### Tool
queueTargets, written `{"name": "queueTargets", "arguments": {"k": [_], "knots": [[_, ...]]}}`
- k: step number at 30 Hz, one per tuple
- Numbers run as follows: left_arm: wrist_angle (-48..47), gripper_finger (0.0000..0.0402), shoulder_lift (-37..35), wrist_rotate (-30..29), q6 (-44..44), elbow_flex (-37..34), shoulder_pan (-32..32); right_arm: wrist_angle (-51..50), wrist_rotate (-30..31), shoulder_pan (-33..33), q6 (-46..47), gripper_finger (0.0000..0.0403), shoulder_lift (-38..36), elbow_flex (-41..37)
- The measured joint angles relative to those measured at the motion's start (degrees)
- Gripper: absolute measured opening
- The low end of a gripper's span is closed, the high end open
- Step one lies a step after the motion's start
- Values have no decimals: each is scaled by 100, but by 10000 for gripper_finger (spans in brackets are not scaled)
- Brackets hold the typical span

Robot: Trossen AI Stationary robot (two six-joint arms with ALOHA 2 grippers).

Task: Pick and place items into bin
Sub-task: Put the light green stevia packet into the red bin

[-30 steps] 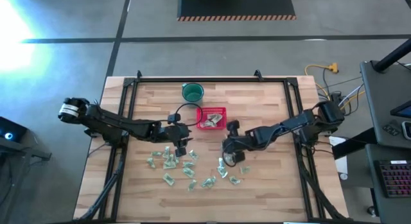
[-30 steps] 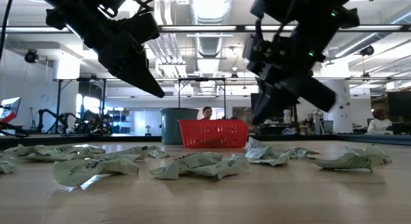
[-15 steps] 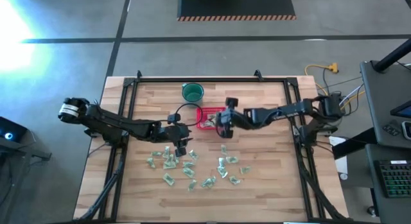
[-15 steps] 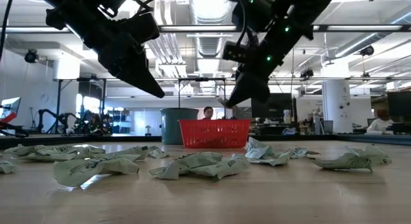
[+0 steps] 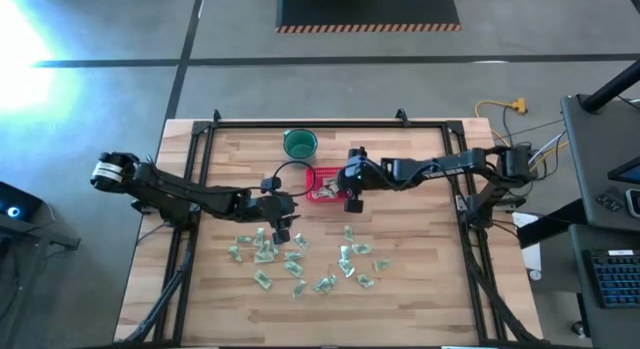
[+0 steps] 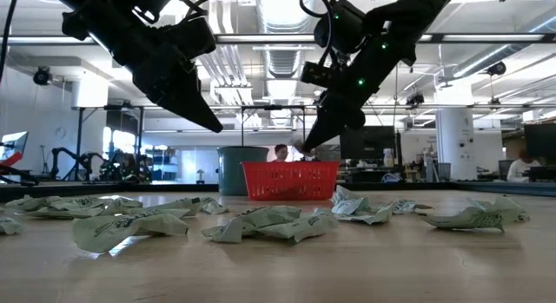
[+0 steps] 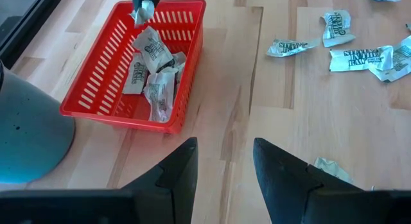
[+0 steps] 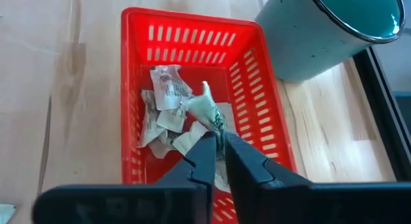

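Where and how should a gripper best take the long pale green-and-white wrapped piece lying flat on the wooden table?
Probably pinch the long pale green-and-white crinkled wrapped piece across its narrow width, coming straight down from above: it lies flat and thin.

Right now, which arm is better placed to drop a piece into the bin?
Right. The right gripper is shut on a wrapped piece directly above the red basket. The left gripper is open and empty, hovering beside the basket near the scattered pieces.
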Motion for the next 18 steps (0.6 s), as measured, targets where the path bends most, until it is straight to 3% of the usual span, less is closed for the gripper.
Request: {"name": "queueTargets", "arguments": {"k": [10,18], "knots": [[-127,135,0,112,-5,0,0,8,-23,43,76,109,-49,50],[-204,135,0,1466,47,-206,-6,279,-760,406,-328,114,-125,59]]}}
